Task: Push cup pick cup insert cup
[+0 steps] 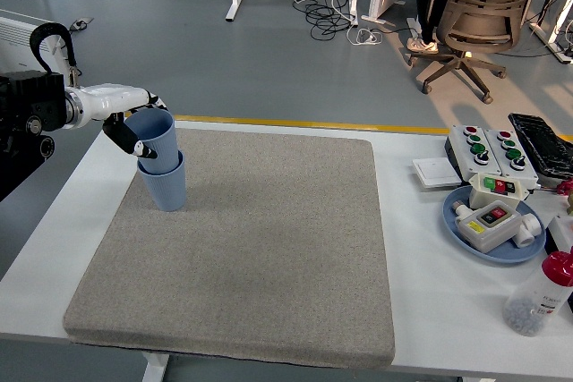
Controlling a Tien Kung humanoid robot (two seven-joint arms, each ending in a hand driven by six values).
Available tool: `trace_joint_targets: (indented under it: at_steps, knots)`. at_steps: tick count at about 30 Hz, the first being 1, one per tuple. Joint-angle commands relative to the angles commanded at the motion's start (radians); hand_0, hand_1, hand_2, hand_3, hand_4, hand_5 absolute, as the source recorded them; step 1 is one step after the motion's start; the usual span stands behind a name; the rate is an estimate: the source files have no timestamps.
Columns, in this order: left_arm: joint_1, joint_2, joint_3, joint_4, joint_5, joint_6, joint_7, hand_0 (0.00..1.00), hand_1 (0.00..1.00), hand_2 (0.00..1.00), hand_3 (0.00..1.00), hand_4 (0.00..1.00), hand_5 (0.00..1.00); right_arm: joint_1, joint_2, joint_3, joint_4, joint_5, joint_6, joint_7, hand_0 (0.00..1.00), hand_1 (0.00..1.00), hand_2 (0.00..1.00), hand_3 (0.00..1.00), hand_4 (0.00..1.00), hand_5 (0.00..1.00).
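Observation:
A blue cup stands upright on the grey mat at its far left. A second blue cup sits partly inside it, its rim still well above the lower cup's rim and leaning slightly left. My left hand comes in from the left edge with its fingers wrapped around the upper cup's left side. The right arm does not show.
At the right of the white table lie a button box, a blue plate carrying switch boxes, a white card, a black device and a red-capped bottle. An office chair stands beyond the table.

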Motion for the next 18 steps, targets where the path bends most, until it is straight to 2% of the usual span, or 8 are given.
trace_joint_targets:
  at_steps: [3,4,13,17,18]
  knots:
    - [0.006,-0.004,0.015,0.012,-0.016,0.021,-0.013,0.758,0.849,0.944,0.871,0.96,0.491,0.0,0.0,0.0,0.0,0.0,0.0,0.001,0.665,0.606,0.62,0.572,0.112,0.484]
    - [0.006,-0.005,0.016,0.013,-0.018,0.023,-0.014,0.998,0.998,0.998,0.998,0.998,0.549,0.0,0.0,0.0,0.0,0.0,0.0,0.001,0.665,0.606,0.62,0.571,0.112,0.485]
    - [0.02,-0.007,0.033,0.05,-0.09,0.098,-0.013,0.998,0.998,0.998,0.998,0.998,0.539,0.002,0.0,-0.011,-0.001,0.017,0.0,0.008,0.666,0.606,0.619,0.572,0.112,0.485]
    - [0.034,-0.003,0.023,0.043,-0.082,0.196,-0.02,0.998,0.998,0.998,0.998,0.998,0.54,0.002,0.0,-0.012,-0.001,0.019,-0.001,0.009,0.666,0.607,0.619,0.572,0.11,0.485]
    - [0.04,0.001,0.014,0.026,-0.061,0.236,-0.013,0.998,0.998,0.998,0.998,0.998,0.54,0.001,0.0,-0.014,-0.001,0.021,-0.001,0.01,0.666,0.607,0.619,0.572,0.11,0.485]
